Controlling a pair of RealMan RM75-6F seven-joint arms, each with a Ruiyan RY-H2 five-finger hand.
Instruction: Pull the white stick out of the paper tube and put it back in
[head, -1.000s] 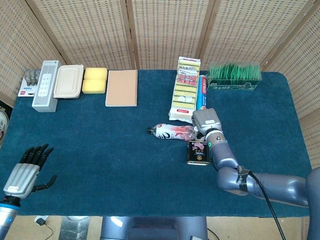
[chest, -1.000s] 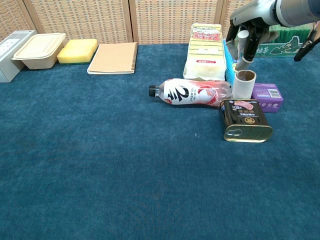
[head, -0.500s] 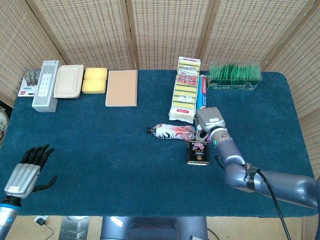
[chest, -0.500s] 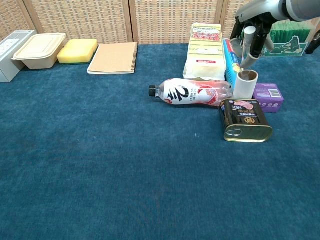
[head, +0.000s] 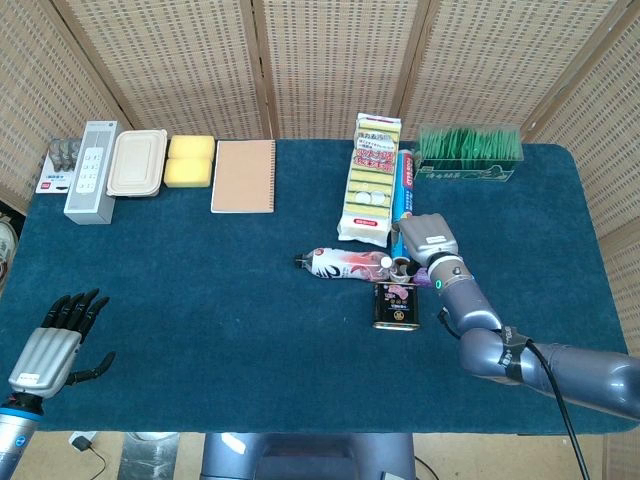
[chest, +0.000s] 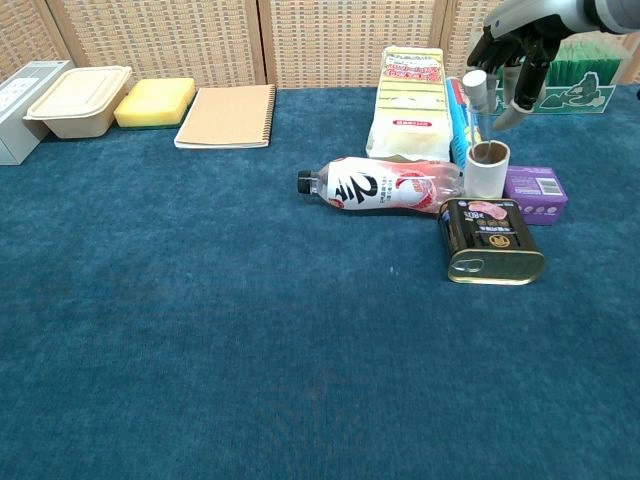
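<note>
Across the blue desk (chest: 200, 320), your right hand (chest: 520, 45) has drifted right and loosened since a second ago: its fingers (chest: 505, 112), which were grasping the white stick (chest: 474, 100), now hang spread just beside it, so it looks released. Below those fingers, the stick stands upright in the paper tube (chest: 487, 170) with its top poking out, just behind the dark tin (chest: 493, 240) and beside the lying bottle (chest: 385, 185). That suggests your re-insertion is nearly done, perhaps needing one push down, while your left hand (head: 50, 345) idles far off, empty with fingers apart.
</note>
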